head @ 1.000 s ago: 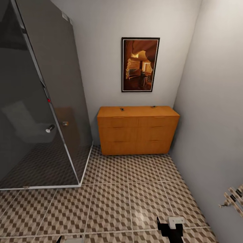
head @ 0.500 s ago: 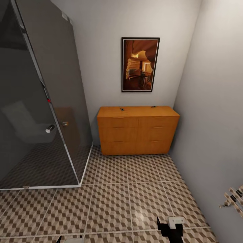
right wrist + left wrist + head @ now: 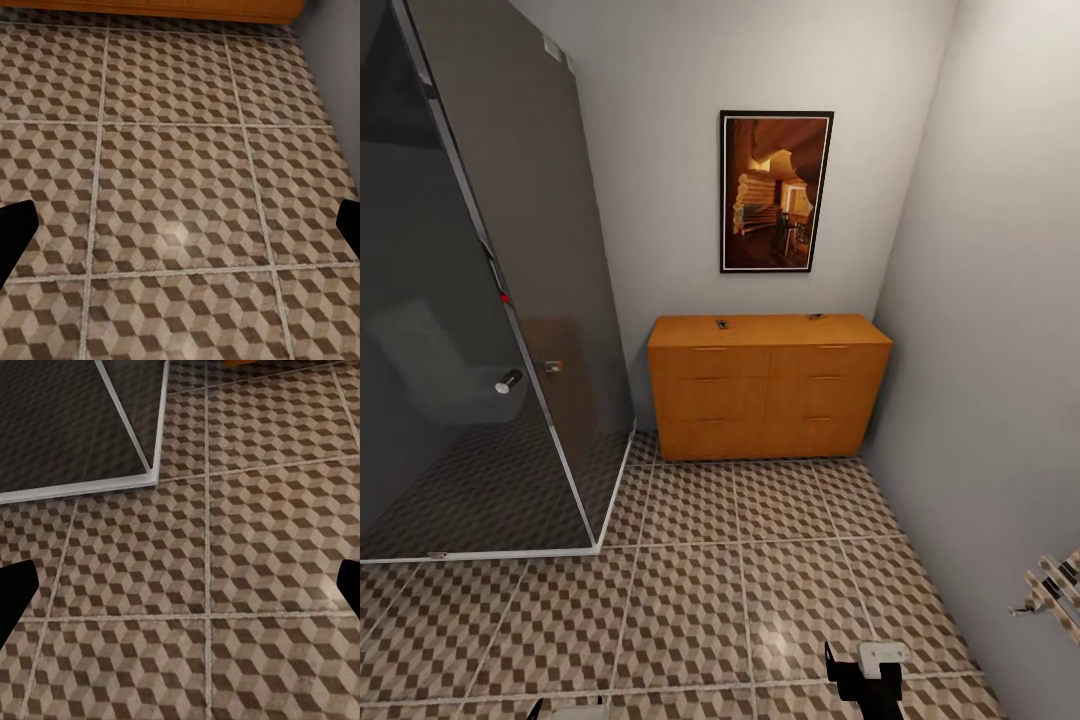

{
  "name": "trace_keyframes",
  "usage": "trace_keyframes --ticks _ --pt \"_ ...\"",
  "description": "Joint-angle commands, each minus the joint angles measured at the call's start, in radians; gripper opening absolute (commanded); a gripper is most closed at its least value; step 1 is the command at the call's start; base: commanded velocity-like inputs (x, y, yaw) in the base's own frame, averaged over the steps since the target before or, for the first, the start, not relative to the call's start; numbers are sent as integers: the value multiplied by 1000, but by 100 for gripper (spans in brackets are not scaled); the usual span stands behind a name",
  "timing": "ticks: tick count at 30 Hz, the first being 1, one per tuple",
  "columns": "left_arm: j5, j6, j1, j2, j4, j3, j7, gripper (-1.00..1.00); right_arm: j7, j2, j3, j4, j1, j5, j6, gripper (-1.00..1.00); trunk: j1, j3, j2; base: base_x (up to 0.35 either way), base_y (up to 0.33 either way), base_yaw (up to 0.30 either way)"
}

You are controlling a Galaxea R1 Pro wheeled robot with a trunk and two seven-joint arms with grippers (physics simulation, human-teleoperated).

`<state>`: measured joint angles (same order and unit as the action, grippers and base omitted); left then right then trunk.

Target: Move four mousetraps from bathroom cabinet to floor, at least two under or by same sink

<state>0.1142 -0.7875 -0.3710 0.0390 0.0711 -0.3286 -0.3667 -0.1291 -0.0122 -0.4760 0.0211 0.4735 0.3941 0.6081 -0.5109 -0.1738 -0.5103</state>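
Right gripper (image 3: 180, 225): fingers spread wide, nothing between them, held over the bathroom floor (image 3: 180, 150). Left gripper (image 3: 180, 585): likewise spread and empty above the same cube-patterned tiles, near the white sill of the shower enclosure (image 3: 470, 300). In the head view the right gripper shows low in the frame, over the tiles. Beyond it, the cabinet (image 3: 768, 395) stands against the far wall, drawers closed, between the dark glass enclosure and the grey side wall. Two small dark items, seemingly mousetraps (image 3: 721, 324), lie well apart on its top. A framed picture (image 3: 775, 190) hangs above.
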Motion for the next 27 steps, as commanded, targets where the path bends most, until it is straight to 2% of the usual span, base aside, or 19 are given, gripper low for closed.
trace_keyframes --ticks 1,27 --pt "10 -6 -2 1 4 -9 0 100 -6 0 -9 0 1 3 1 100 0 -2 -2 0 0 0" --pt "10 -6 -2 1 4 -9 0 100 -6 0 -9 0 1 3 1 100 0 -2 -2 0 0 0"
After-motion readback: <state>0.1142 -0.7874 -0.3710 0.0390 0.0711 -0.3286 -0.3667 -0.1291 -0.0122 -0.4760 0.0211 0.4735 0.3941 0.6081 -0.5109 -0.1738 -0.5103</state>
